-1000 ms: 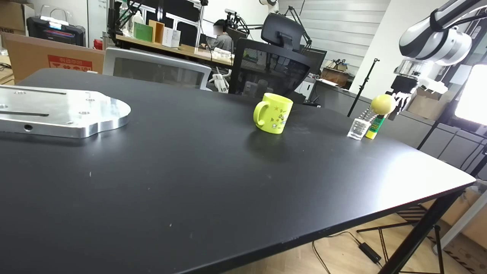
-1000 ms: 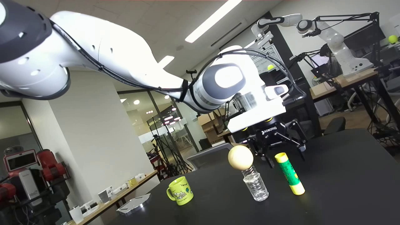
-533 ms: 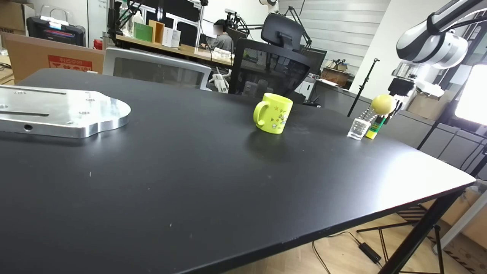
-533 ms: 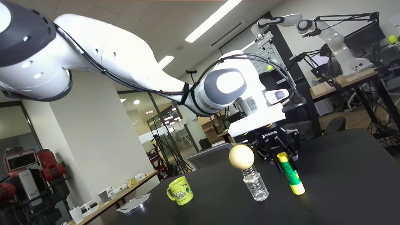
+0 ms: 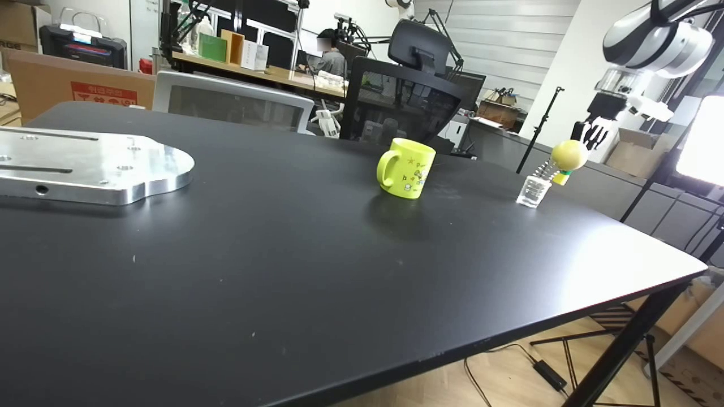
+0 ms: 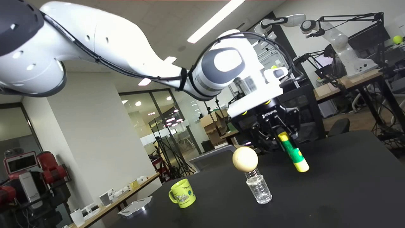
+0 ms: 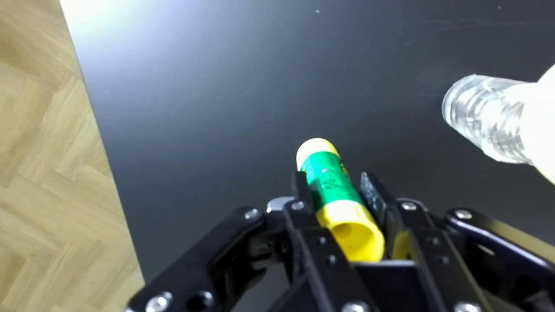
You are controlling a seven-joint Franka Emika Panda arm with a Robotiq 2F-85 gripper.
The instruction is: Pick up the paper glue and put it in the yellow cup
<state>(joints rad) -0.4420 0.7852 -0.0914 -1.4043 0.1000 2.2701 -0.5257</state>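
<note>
Black cables [image 6: 97, 59] line the white arm [image 6: 129, 47]; its tool [image 7: 333, 183] reads ROBOTIQ.

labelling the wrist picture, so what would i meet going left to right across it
Light wood-patterned floor, then, over the black tabletop, the green-and-yellow cylindrical glue stick, the clear ridged bottle, the pale round ball, cut off by the right edge.

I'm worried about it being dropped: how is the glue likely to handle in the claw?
The glue is probably stiff, as it shows no bend between the claw's fingers. Its round sides may let it twist in the grip, or roll if dropped. The hollow yellow end in the wrist view hints that it could be light, though what lies deeper is hidden.
</note>
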